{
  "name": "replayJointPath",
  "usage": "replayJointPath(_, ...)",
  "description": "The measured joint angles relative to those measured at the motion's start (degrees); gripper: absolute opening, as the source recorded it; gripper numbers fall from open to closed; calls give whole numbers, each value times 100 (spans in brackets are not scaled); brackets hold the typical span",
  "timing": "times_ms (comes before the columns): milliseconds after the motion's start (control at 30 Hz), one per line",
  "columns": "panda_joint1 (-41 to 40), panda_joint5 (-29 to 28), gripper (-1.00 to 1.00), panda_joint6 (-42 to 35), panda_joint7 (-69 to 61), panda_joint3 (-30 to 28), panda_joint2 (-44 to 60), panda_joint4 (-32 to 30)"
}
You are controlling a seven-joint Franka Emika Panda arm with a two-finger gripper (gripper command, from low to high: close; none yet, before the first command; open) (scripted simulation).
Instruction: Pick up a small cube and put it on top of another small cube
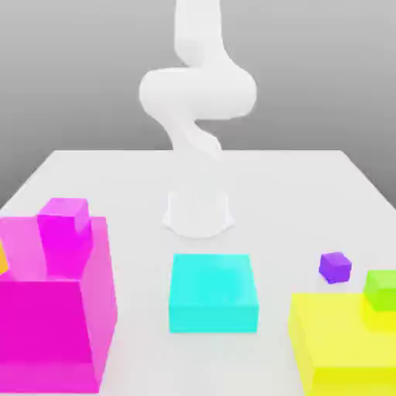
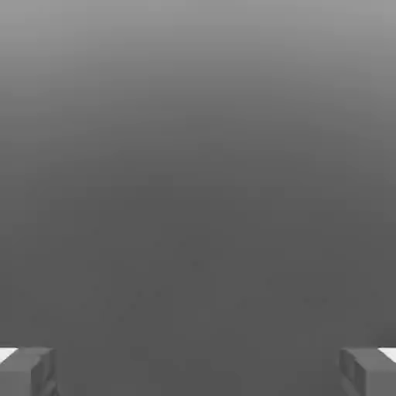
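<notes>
"How many small cubes on the bench (image 1: 139, 186)?"

"Three in the exterior view. One violet cube (image 1: 335, 267) sits directly on the bench, toward its edge on the exterior view's right, just beyond the one yellow block (image 1: 336, 329). One lime-green cube (image 1: 382, 290) is on that block, and one magenta cube (image 1: 65, 224) is on top of the one big magenta block (image 1: 46, 325), near the bench's opposite side edge."

"And the larger ones?"

"Three blocks: the magenta, the yellow, and one cyan block (image 1: 213, 292) between them, well apart from both, with nothing on it. A sliver of one orange thing (image 1: 2, 257) pokes in at the exterior view's left; I can't tell its shape."

"The robot?"

"One white arm (image 1: 197, 93), its base nearer the far edge than the blocks are. In the hand view the gripper (image 2: 198, 373) has its two fingers wide apart, holding nothing between them."
</notes>
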Motion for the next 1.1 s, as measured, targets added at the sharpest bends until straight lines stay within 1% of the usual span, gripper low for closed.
replayJointPath(200,379,208,0,872,898,1038,1198,-850)
replayJointPath(400,807,261,0,1756,1920,2113,2428,-1700)
replayJointPath(533,1148,65,0,2409,2829,2814,3383,-2302)
replayJointPath(633,1498,-302,0,2855,3622,3143,4072,-2728)
replayJointPath(667,1716,-549,0,2983,3895,3107,4274,-2784)
replayJointPath(700,1763,-844,0,3099,4158,2961,4459,-2790)
replayJointPath(767,2060,-1483,0,3313,4665,2517,4798,-2736)
replayJointPath(867,2690,-2357,0,3622,5332,1680,5265,-2606)
replayJointPath(1000,3686,-3146,0,4067,5939,500,5849,-2440)
replayJointPath(1033,3819,-3234,-100,4125,6011,348,5924,-2419)
replayJointPath(1100,3819,-3234,-100,4125,6011,348,5924,-2419)
